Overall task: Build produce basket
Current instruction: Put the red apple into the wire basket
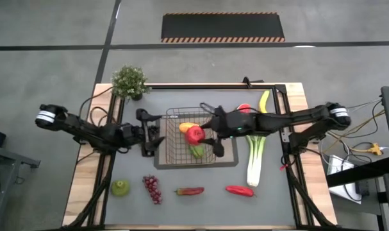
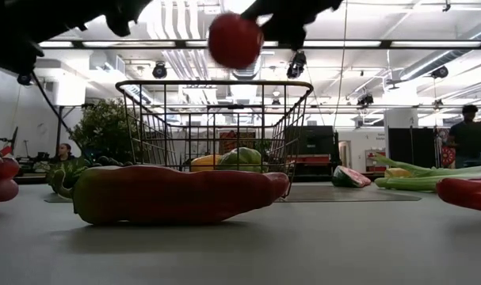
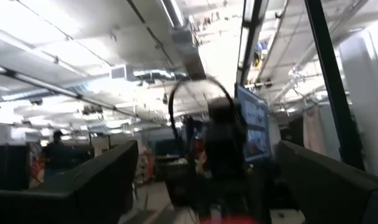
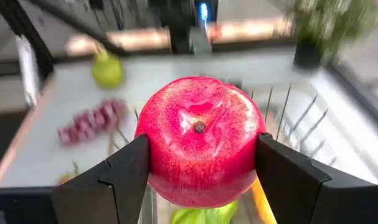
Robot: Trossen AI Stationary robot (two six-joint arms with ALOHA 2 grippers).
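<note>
The right gripper [image 4: 201,180] pinches the apple [image 4: 200,140] above the basket [image 1: 176,154]. Best lowered before release, clear of the rim. Left gripper [image 1: 149,139] waits beside it, fingers spread.

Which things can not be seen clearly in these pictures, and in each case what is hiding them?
- Items inside the basket: in the high view the red apple and right gripper cover them; only yellow and green bits show.
- Left gripper: its wrist view shows only room and ceiling, no table.
- Watermelon slice: in the high view, partly behind the right arm.
- Purple grapes: blurred in the right wrist view.
</note>
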